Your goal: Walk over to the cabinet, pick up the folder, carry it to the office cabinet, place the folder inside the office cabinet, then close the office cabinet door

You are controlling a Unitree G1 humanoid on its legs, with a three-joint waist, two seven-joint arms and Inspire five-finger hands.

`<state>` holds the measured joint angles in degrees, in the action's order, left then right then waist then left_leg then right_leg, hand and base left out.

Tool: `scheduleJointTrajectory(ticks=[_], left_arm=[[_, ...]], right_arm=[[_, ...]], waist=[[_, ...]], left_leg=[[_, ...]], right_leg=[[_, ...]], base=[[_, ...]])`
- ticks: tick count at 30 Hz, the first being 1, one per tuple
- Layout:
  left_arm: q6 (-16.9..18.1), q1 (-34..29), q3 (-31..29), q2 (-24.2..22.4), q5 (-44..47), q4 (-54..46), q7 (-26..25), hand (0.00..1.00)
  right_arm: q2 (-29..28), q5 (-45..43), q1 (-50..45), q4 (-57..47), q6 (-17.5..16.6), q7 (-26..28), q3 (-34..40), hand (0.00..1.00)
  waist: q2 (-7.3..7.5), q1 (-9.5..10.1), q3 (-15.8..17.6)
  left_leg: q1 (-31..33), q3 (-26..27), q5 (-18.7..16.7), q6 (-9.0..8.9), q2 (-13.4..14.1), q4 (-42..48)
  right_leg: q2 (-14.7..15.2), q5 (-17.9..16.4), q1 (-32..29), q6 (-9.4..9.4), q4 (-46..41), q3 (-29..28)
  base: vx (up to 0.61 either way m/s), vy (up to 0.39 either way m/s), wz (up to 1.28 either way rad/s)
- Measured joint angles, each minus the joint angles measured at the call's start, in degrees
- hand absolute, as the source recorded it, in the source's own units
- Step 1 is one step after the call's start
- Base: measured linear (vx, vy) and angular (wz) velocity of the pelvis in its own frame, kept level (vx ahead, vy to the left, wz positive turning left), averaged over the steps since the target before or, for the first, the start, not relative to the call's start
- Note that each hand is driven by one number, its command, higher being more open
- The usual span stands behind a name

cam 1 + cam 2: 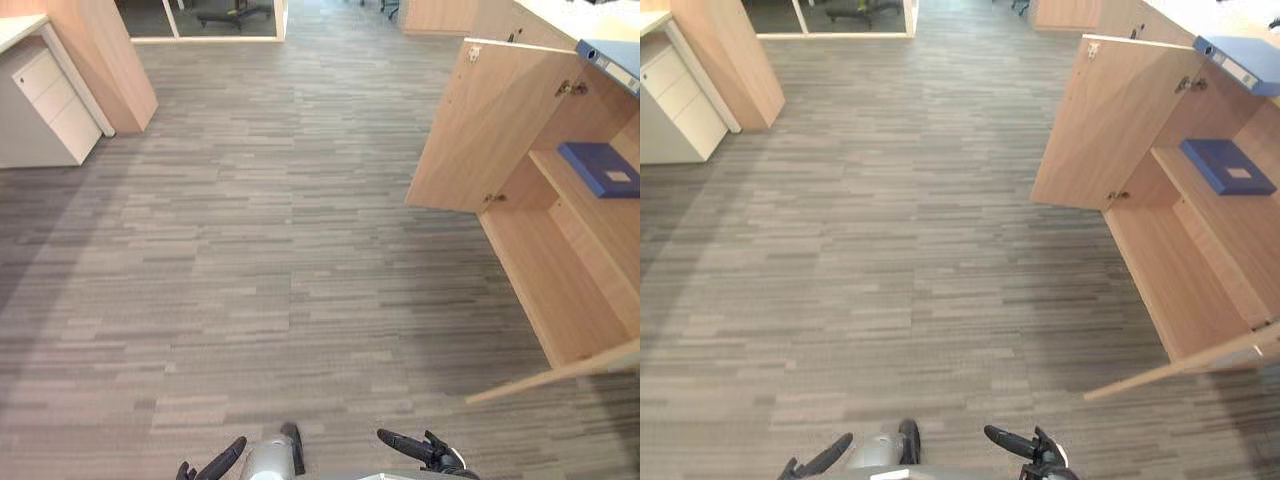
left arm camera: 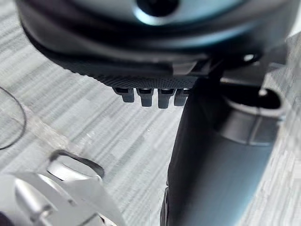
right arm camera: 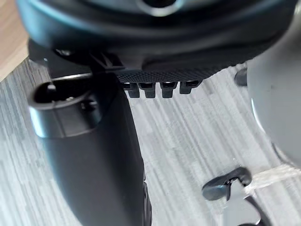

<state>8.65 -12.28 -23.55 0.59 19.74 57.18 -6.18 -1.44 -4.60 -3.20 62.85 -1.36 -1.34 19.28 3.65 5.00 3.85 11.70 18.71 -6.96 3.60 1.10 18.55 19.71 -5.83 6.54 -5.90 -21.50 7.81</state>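
Find the folder [image 1: 598, 167] flat on a shelf inside the office cabinet [image 1: 560, 290], right of frame. Placement looks done. The door [image 1: 485, 125] stands open, so you likely have only closing left. The left hand [image 1: 215, 462] and right hand [image 1: 410, 447], at bottom centre, are relaxed and empty.

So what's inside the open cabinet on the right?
A dark blue folder lies flat on the shelf of the cabinet; the compartment below looks bare. The cabinet's top covers the deeper part of the shelf.

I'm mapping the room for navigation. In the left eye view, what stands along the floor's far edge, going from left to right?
white drawer unit → wooden partition → office chair → open cabinet door → blue folder on the cabinet shelf
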Motion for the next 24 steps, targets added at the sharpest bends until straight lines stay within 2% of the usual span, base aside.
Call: scheduleJointTrajectory(ticks=[1,2,3,4,5,6,7,8,9,10,11,12,13,14,15,16,17,18,19,20,21,22,23,24], left_arm=[[0.0,0.3,1.5,0.0,0.4,0.6,0.3,1.0],[0.1,0.3,2.3,0.0,0.8,0.5,0.5,1.0],[0.2,0.7,2.6,0.1,1.0,0.6,0.7,1.0],[0.2,1.2,2.6,0.1,0.9,1.4,0.8,1.0],[0.2,1.7,2.6,0.1,0.9,2.0,0.8,1.0],[0.1,2.4,2.7,0.0,0.3,2.8,0.9,1.0],[0.1,2.5,3.9,0.3,-0.4,2.8,1.1,1.0],[0.1,2.6,4.5,0.5,-0.5,2.8,1.2,1.0],[0.1,2.6,4.7,0.5,-0.9,2.7,1.4,1.0],[0.1,2.6,4.6,0.4,-1.5,2.7,1.2,1.0],[0.1,2.7,4.4,0.2,-1.8,2.6,1.0,1.0],[0.1,3.2,3.9,0.2,-1.8,2.6,0.8,1.0],[0.0,3.4,2.6,-0.1,-2.4,2.7,-0.2,1.0],[-0.1,3.4,2.3,-0.6,-2.5,2.9,-0.7,1.0],[-0.1,3.3,1.7,-1.8,-2.5,2.7,-1.1,1.0],[-0.1,3.5,1.3,-2.3,-2.5,2.7,-1.3,1.0],[-0.2,3.8,-0.2,-3.2,-2.4,2.7,-1.5,1.0],[-0.4,4.3,-2.8,-3.7,-2.0,2.4,-1.5,1.0],[-0.4,4.6,-3.8,-4.1,-1.8,1.8,-1.5,1.0],[-0.4,4.5,-7.1,-5.2,-0.8,0.1,-1.8,1.0],[-0.5,4.2,-8.1,-5.2,0.6,0.1,-1.9,1.0],[-0.5,4.0,-9.3,-5.3,3.1,-0.3,-2.3,1.0],[-0.5,3.9,-9.4,-5.3,3.5,-0.4,-2.4,1.0],[-0.5,3.6,-9.5,-5.4,5.2,-1.3,-2.5,1.0]], right_arm=[[0.6,0.0,0.2,-0.2,-0.1,0.0,1.5,1.0],[0.8,0.0,0.5,-0.5,-0.3,0.1,2.1,1.0],[0.9,0.0,1.3,-1.3,-0.5,0.0,2.2,1.0],[0.9,0.0,1.8,-1.4,-0.6,-0.1,2.0,1.0],[0.9,-0.1,2.0,-1.4,-0.8,-0.2,2.0,1.0],[0.7,-0.1,2.4,-1.9,-1.1,-0.1,1.9,1.0],[0.4,-0.4,2.8,-2.2,-1.6,0.0,2.0,1.0],[0.2,-0.7,3.1,-2.2,-1.7,0.0,2.0,1.0],[-0.3,-1.2,3.6,-2.4,-1.9,0.0,2.0,1.0],[-0.7,-2.3,3.7,-2.9,-2.0,0.0,2.0,1.0],[-1.0,-2.4,3.7,-3.5,-2.0,0.0,2.1,1.0],[-1.4,-2.4,3.8,-3.6,-2.1,-0.1,2.1,1.0],[-1.6,-2.5,3.9,-3.6,-2.3,-0.1,2.4,1.0],[-1.5,-2.5,3.8,-3.7,-2.3,-0.1,2.7,1.0],[-1.3,-2.5,3.9,-3.9,-2.2,-0.2,3.5,1.0],[-1.3,-2.5,4.0,-4.2,-2.2,-0.2,3.7,1.0],[-1.5,-2.5,4.0,-4.7,-2.2,-0.2,3.9,1.0],[-1.7,-2.6,4.0,-4.6,-1.7,-0.4,3.9,1.0],[-1.9,-2.6,4.0,-4.6,-1.2,-0.5,3.9,1.0],[-2.2,-2.8,3.6,-4.8,-1.0,-0.6,4.2,1.0],[-2.2,-3.0,3.4,-4.6,-1.1,-0.8,4.3,1.0],[-2.2,-4.6,3.5,-4.3,-0.9,-1.3,4.3,1.0],[-2.2,-4.6,3.5,-4.2,-0.9,-1.4,4.3,1.0],[-2.2,-4.6,3.5,-3.7,-0.6,-1.7,4.3,1.0]], waist=[[-1.11,-0.3,-0.6],[-1.4,-0.79,-0.6],[-1.44,-1.95,-0.3],[-1.81,-2.62,0.0],[-1.99,-2.68,0.0],[-2.21,-2.69,0.2],[-2.42,-2.86,0.7],[-2.48,-2.99,1.0],[-2.57,-3.37,1.4],[-2.65,-3.66,1.6],[-2.7,-3.72,1.7],[-2.08,-3.51,2.3],[-1.94,-3.62,2.8],[-2.45,-3.68,2.8],[-3.64,-3.58,2.7],[-4.32,-3.61,2.7],[-5.3,-4.1,2.8],[-4.97,-4.23,3.0],[-4.62,-4.24,3.3],[-4.94,-4.11,3.7],[-5.5,-3.63,3.9],[-5.37,-2.94,4.1],[-5.2,-2.81,4.2],[-4.15,-2.31,4.8]], left_leg=[[-3.4,-0.2,-0.5,0.53,-1.5,-2.7],[-5.2,-0.3,-0.7,0.84,-2.3,-4.2],[-9.1,-0.8,-1.0,1.31,-3.9,-6.6],[-13.2,-1.2,-1.0,1.31,-4.6,-9.0],[-15.2,-1.2,-1.0,1.28,-4.6,-10.1],[-18.3,-1.2,-1.1,1.14,-4.4,-11.7],[-20.6,-1.2,-1.4,0.65,-4.0,-12.6],[-21.5,-1.1,-1.6,0.26,-3.7,-12.8],[-22.9,-1.2,-2.1,-0.44,-3.1,-13.3],[-24.1,-1.2,-3.0,-1.06,-2.6,-14.3],[-24.7,-1.1,-3.8,-1.2,-2.4,-15.0],[-25.7,-0.8,-4.5,-1.74,-2.5,-15.5],[-26.7,-1.0,-6.3,-2.82,-2.0,-14.9],[-27.1,-1.3,-7.0,-3.36,-1.2,-14.7],[-27.3,-1.3,-8.2,-4.56,0.9,-14.2],[-27.5,-1.1,-8.6,-5.2,2.0,-14.1],[-27.6,-1.0,-9.5,-6.25,4.2,-11.9],[-24.2,-1.6,-10.5,-7.14,7.3,-3.0],[-21.9,-2.2,-10.6,-7.08,9.0,3.6],[-16.7,-4.1,-8.9,-6.32,13.0,19.3],[-12.6,-5.6,-7.3,-6.89,15.7,30.1],[-7.4,-7.1,-7.4,-7.17,17.7,42.2],[-6.5,-7.1,-7.4,-7.16,17.8,43.5],[-3.2,-7.1,-7.6,-6.89,17.5,46.2]], right_leg=[[2.4,4.1,-4.2,3.62,-10.7,1.0],[3.9,6.1,-5.9,5.78,-16.1,2.5],[7.4,6.3,-9.2,8.16,-27.2,6.5],[8.9,4.4,-11.5,8.95,-34.7,9.8],[8.7,2.9,-12.5,8.89,-36.9,11.2],[7.7,-0.6,-14.9,8.41,-38.4,13.8],[5.7,-3.5,-16.4,7.64,-35.0,16.4],[4.5,-4.4,-16.9,7.05,-32.0,17.8],[2.3,-5.3,-18.0,6.92,-25.4,20.0],[0.2,-5.1,-19.0,6.65,-18.5,21.9],[-0.8,-4.9,-19.5,6.56,-15.1,22.8],[-1.3,-4.5,-19.8,6.86,-10.3,24.3],[-1.9,-0.5,-19.5,8.74,-5.5,26.2],[-2.5,-0.2,-19.2,9.03,-5.8,26.9],[-4.6,-2.4,-19.1,9.67,-6.4,27.3],[-5.6,-3.5,-19.0,9.49,-6.8,27.7],[-7.8,-5.6,-17.9,8.74,-6.4,28.5],[-9.8,-6.8,-16.3,9.22,-5.4,29.3],[-11.1,-7.2,-15.0,9.52,-4.2,29.5],[-14.4,-7.6,-11.8,10.03,-1.3,28.7],[-17.0,-8.0,-9.6,10.53,0.5,27.1],[-19.7,-9.0,-7.1,11.21,2.1,23.7],[-20.1,-9.1,-6.7,11.27,2.5,22.9],[-21.0,-9.4,-4.3,11.23,4.5,20.4]], base=[[0.45,0.347,0.0],[0.42,0.333,0.23],[0.39,0.276,0.25],[0.37,0.238,0.16],[0.38,0.174,-0.05],[0.28,0.097,-0.1],[0.31,0.052,-0.08],[0.23,-0.043,-0.01],[0.24,-0.092,0.05],[0.18,-0.101,0.09],[0.13,-0.092,0.07],[0.2,-0.18,0.03],[0.22,-0.204,0.03],[0.33,-0.284,0.01],[0.27,-0.208,-0.03],[0.4,-0.294,-0.05],[0.45,-0.32,0.04],[0.57,-0.433,0.04],[0.58,-0.432,-0.17],[0.47,-0.333,-0.55],[0.54,-0.211,-1.21],[0.35,-0.078,-1.12],[0.44,-0.059,-1.21],[0.35,-0.02,-0.94]])
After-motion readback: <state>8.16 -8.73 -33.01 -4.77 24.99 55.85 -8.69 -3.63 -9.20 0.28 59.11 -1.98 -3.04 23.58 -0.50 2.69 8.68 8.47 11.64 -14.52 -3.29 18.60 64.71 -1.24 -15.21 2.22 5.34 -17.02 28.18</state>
